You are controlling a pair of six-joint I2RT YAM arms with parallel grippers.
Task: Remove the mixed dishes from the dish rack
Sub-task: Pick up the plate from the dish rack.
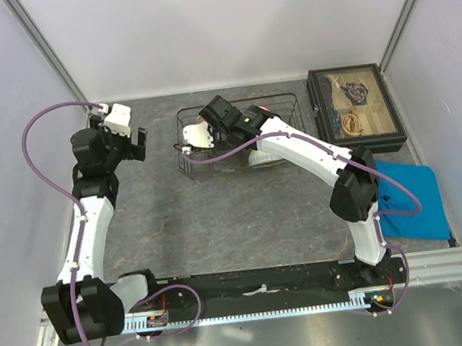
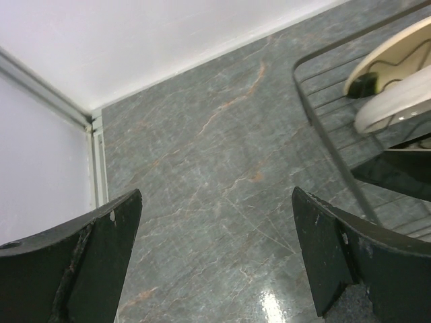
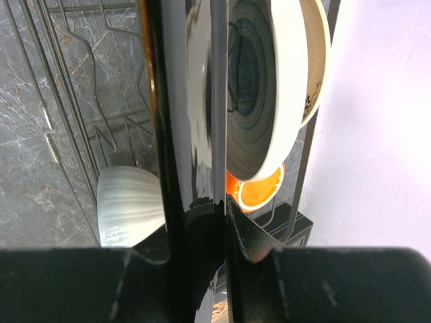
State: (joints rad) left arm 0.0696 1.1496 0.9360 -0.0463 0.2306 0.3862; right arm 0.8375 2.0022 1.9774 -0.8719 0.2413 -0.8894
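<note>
Grey marble-look surface point(image 2: 202, 168) shines glossily. The dish rack point(image 2: 330, 138) is thin dark metal wire. The round pale plate point(image 3: 199, 101) looks glazed, smooth; at three o'clock, matt blue cloth point(image 1: 413, 198).

Pale walls point(image 1: 222, 24) enclose a grey veined table point(image 1: 220, 224) on three sides. Metal rails point(image 1: 43, 44) line the back corners.
</note>
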